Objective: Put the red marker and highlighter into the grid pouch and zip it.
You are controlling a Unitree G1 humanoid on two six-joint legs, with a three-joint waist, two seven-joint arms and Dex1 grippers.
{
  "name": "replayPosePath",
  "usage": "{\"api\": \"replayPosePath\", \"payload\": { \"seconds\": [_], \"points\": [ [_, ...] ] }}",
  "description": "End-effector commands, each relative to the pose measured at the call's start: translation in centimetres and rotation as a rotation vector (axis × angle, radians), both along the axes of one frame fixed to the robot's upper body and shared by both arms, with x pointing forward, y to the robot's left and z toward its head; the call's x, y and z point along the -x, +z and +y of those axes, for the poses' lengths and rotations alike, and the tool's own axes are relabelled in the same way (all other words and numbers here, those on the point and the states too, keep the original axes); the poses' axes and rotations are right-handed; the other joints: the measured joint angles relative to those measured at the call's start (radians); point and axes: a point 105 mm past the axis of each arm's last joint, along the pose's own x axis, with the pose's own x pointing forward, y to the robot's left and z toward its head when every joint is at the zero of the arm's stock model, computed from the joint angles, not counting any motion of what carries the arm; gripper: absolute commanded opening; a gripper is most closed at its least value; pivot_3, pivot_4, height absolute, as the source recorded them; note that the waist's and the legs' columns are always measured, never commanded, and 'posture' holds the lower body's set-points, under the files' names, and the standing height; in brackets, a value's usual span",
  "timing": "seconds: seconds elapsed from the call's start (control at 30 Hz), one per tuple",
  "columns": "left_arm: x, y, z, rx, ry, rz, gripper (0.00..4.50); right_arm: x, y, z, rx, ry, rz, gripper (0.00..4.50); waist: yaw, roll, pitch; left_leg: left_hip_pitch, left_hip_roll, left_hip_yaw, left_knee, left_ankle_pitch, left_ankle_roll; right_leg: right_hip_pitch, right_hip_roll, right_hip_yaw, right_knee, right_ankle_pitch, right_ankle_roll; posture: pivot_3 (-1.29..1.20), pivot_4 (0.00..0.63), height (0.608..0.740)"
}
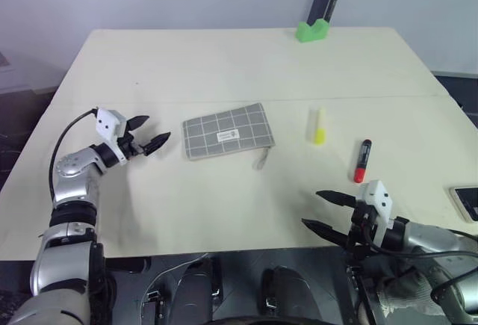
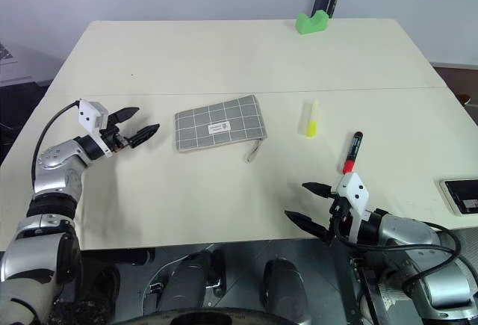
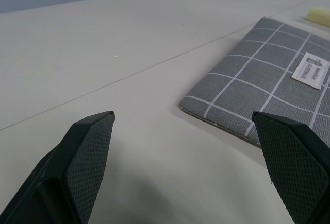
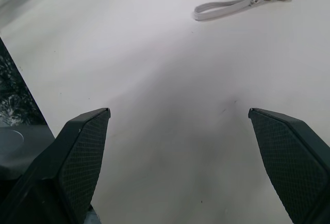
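The grid pouch (image 1: 228,132) lies flat at the table's middle, grey with white lines and a small white label, its pull strap (image 4: 227,6) trailing toward the front. To its right lies the highlighter (image 1: 319,125), cream with a yellow end. Further right rests the red marker (image 1: 363,161), half red, half black. My left gripper (image 1: 151,134) hovers open just left of the pouch (image 3: 268,87), pointing at it, nothing between its fingers. Open and empty too, my right gripper (image 1: 326,211) hangs near the table's front edge, in front of the marker.
A green block (image 1: 313,31) stands at the table's far edge beside a dark post. A phone-like device (image 1: 467,202) lies at the right edge. The cream table (image 1: 224,71) has a seam running across it behind the pouch.
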Motion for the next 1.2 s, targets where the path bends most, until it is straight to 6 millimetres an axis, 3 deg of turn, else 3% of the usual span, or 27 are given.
{"api": "replayPosePath", "payload": {
  "seconds": [0.03, 0.23, 0.5, 0.77, 0.87, 1.0, 1.1, 1.2],
  "points": [
    [-0.3, 2.0, 0.0, -0.014, 0.008, -0.083, 4.5, -0.1, 0.7, 0.2, -0.003, 0.006, -0.038, 4.46, 0.0, 0.0, 0.0, 0.0, 0.0, 0.0, 0.0, 0.0, 0.0, 0.0, 0.0, 0.0, 0.0, 0.0, 0.0, 0.0, 0.15, 0.74],
    [-0.6, 1.0, 0.3, -0.089, 0.048, -0.054, 4.5, 0.0, 0.7, 0.1, -0.005, 0.0, -0.038, 4.46, 0.0, 0.0, 0.0, 0.0, 0.0, 0.0, 0.0, 0.0, 0.0, 0.0, 0.0, 0.0, 0.0, 0.0, 0.0, 0.0, 0.15, 0.74],
    [0.0, 1.4, -0.1, -0.049, -0.017, -0.08, 4.5, -0.3, 0.9, 0.0, -0.005, -0.011, -0.055, 4.46, 0.0, 0.0, 0.0, 0.0, 0.0, 0.0, 0.0, 0.0, 0.0, 0.001, 0.0, 0.0, 0.0, 0.0, 0.0, 0.0, 0.15, 0.74],
    [0.9, 1.8, -0.4, -0.056, -0.096, -0.115, 4.5, -2.9, 2.4, -1.2, -0.026, -0.145, -0.189, 4.46, 0.0, 0.0, 0.0, 0.0, 0.0, 0.0, 0.0, 0.0, 0.0, 0.0, 0.0, 0.0, 0.0, 0.0, 0.0, 0.0, 0.15, 0.74],
    [1.5, 2.0, -0.3, -0.08, -0.116, -0.15, 4.5, -3.1, 2.7, -1.2, -0.054, -0.157, -0.187, 3.63, -0.001, 0.0, 0.0, 0.0, 0.0, 0.0, 0.0, 0.0, 0.0, 0.001, 0.0, 0.0, 0.0, 0.0, 0.0, 0.0, 0.15, 0.74],
    [2.3, 2.5, -0.2, -0.153, -0.165, -0.229, 4.5, -4.3, 3.6, -1.2, -0.069, -0.192, -0.238, 1.68, -0.003, 0.0, 0.0, 0.0, 0.0, 0.0, 0.0, 0.0, 0.0, 0.001, 0.0, 0.0, 0.0, 0.0, 0.0, 0.0, 0.15, 0.74],
    [2.7, 2.4, -0.1, -0.32, -0.199, -0.307, 4.5, -6.3, 4.7, -0.8, -0.077, -0.232, -0.32, 0.08, -0.003, 0.0, 0.0, 0.0, 0.0, 0.0, 0.0, 0.0, -0.001, -0.001, 0.0, 0.0, 0.0, 0.0, 0.0, 0.0, 0.15, 0.74],
    [2.8, 1.8, -0.6, -0.435, -0.227, -0.362, 4.5, -9.1, 5.8, 1.5, -0.091, -0.238, -0.413, 0.08, -0.01, 0.001, 0.0, 0.0, 0.0, 0.0, 0.0, 0.0, -0.001, -0.002, 0.0, 0.0, 0.0, 0.0, -0.001, 0.0, 0.15, 0.74]
  ]
}}
